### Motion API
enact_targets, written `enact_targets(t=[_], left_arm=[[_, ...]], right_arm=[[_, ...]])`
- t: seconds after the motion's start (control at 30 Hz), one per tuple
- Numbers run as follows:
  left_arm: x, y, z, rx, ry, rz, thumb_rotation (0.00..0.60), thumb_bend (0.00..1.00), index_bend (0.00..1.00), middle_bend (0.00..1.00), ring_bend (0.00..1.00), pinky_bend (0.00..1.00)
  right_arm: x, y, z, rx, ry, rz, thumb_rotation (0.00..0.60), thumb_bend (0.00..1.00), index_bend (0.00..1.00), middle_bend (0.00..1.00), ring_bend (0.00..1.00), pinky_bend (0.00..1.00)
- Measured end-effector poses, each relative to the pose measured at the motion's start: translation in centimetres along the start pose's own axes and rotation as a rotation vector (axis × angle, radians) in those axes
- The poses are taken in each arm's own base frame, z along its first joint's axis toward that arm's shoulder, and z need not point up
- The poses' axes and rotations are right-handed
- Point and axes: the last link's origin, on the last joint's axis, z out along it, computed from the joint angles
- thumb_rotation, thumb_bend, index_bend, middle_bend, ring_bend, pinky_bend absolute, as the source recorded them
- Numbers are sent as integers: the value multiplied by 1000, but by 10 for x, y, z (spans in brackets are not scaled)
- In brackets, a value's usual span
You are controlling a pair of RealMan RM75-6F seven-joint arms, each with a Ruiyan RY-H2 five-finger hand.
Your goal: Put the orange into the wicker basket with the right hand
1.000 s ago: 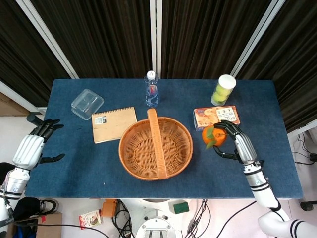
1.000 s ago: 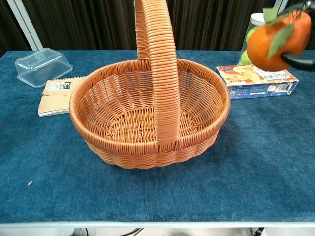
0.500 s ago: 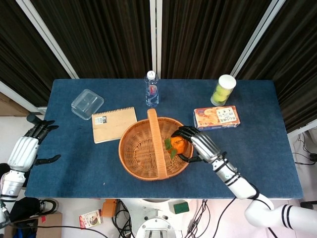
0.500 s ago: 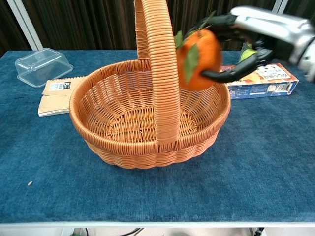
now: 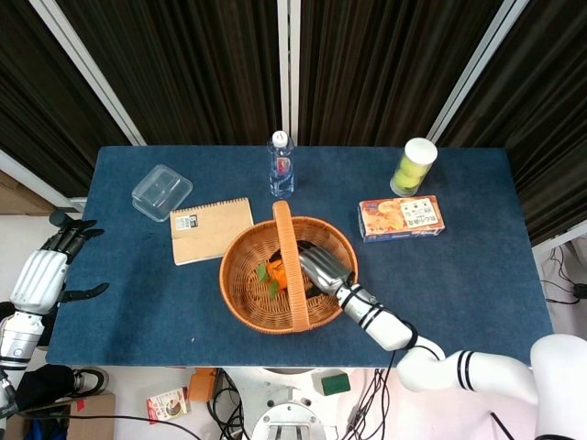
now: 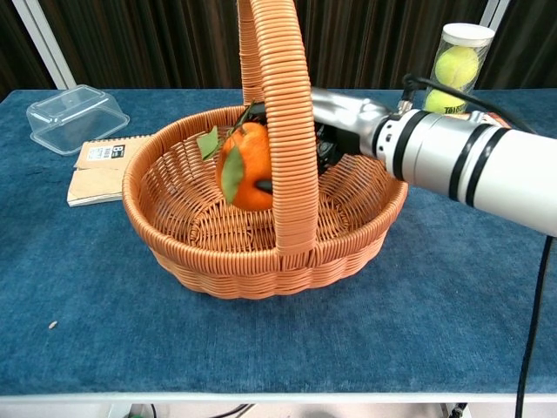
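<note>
The orange (image 6: 245, 167), with green leaves on it, hangs inside the wicker basket (image 6: 209, 261), left of the tall handle and just above the basket floor; in the head view the orange (image 5: 278, 273) shows beside the handle. My right hand (image 5: 319, 266) reaches in under the handle and grips the orange; its fingers are mostly hidden behind the handle in the chest view, where the right hand (image 6: 335, 131) shows only in part. My left hand (image 5: 46, 275) hovers off the table's left edge, fingers apart, holding nothing.
A notebook (image 5: 211, 229) and a clear plastic box (image 5: 161, 192) lie left of the basket. A water bottle (image 5: 281, 166) stands behind it. A snack box (image 5: 401, 217) and a tube of tennis balls (image 5: 414, 166) sit at the right rear.
My right hand has carried the orange leftward and down, from above the basket's right rim to inside the basket, left of the handle. The left hand has barely shifted.
</note>
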Motion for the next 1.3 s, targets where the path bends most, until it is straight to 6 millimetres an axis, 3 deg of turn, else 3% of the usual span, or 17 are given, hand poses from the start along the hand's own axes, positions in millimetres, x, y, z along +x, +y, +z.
enact_targets(t=[0.43, 0.6, 0.8, 1.1, 1.3], left_arm=[[1, -2, 0, 5, 1, -2, 600, 15, 207, 132, 78, 238], [3, -1, -1, 4, 5, 0, 600, 14, 207, 132, 78, 238], [3, 3, -1, 0, 5, 3, 600, 15, 207, 131, 78, 238], [4, 11, 1, -15, 3, 11, 600, 14, 207, 132, 78, 238], [1, 19, 2, -35, -7, 26, 600, 14, 207, 132, 78, 238]], right_arm=[[-12, 8, 8, -40, -60, -22, 600, 368, 282, 150, 33, 121], [-10, 8, 4, -35, -68, -24, 600, 332, 108, 50, 0, 27], [0, 7, -7, -28, -77, -35, 600, 311, 22, 6, 0, 6], [41, 9, -51, 3, 34, -68, 600, 307, 10, 0, 0, 0], [80, 32, -111, -63, 129, -150, 600, 306, 8, 9, 0, 29]])
